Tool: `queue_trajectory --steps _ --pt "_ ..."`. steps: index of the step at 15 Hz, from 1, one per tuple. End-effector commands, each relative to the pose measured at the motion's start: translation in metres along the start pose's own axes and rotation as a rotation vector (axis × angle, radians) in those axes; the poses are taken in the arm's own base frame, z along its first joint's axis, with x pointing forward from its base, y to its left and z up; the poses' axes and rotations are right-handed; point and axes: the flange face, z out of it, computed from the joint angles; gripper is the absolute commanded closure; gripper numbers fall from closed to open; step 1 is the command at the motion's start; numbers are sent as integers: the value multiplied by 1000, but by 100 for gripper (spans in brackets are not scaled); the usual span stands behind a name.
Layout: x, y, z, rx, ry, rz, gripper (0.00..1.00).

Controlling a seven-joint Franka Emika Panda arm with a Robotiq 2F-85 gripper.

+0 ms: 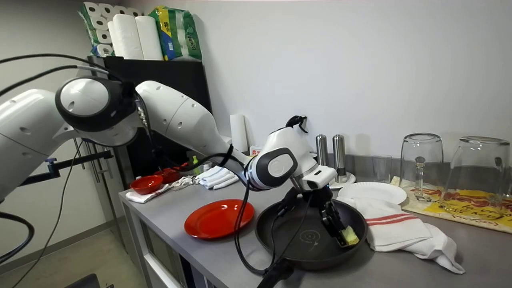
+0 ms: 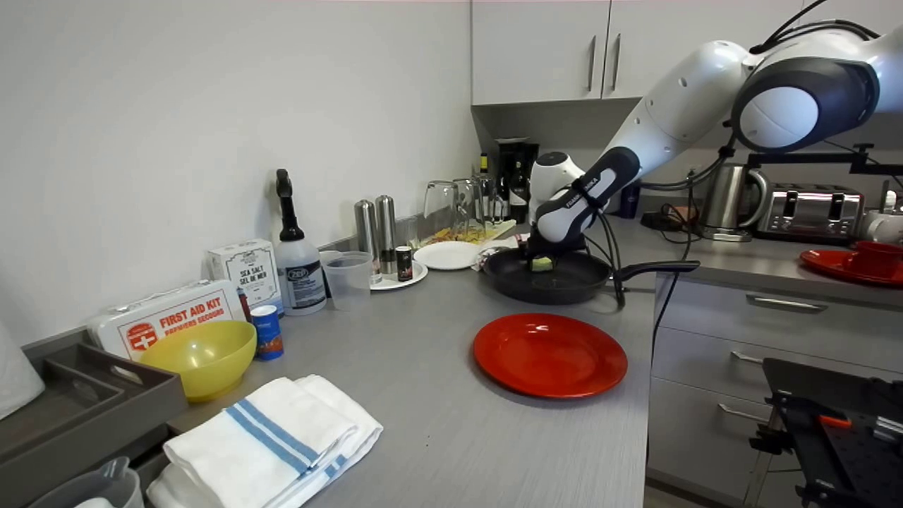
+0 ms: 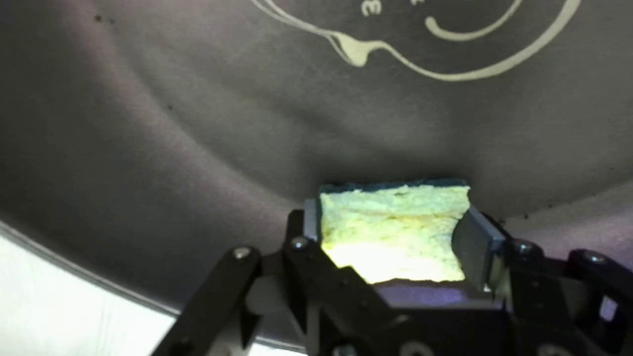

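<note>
The grey surface (image 2: 437, 395) is the largest thing, and it carries the dark pan (image 1: 310, 238). Over the pan leans the white robot arm (image 1: 188, 116); its black cables (image 2: 619, 289) hang close to the pan's handle (image 2: 659, 267) and, in both exterior views, they hide a small part of the pan. Just beside the pan lies a white towel (image 1: 400, 228) with red stripes, and at the opposite side of the pan, a red plate (image 2: 550, 356). A white plate (image 1: 376, 192) and two steel mills (image 1: 339, 154) are near the pan, toward the room wall (image 1: 352, 72). Inside the pan, near its side, the end effector (image 3: 394, 230) has its fingers (image 3: 472, 247) closed on a yellow sponge (image 3: 395, 212), which sits squeezed between them.
</note>
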Motion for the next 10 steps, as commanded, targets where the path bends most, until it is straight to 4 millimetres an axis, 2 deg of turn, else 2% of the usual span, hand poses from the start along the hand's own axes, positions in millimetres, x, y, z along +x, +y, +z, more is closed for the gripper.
queue_trajectory --steps 1,10 --pt "-22 22 6 -72 -99 -37 61" --pt "-44 57 -3 -180 -223 -60 61"
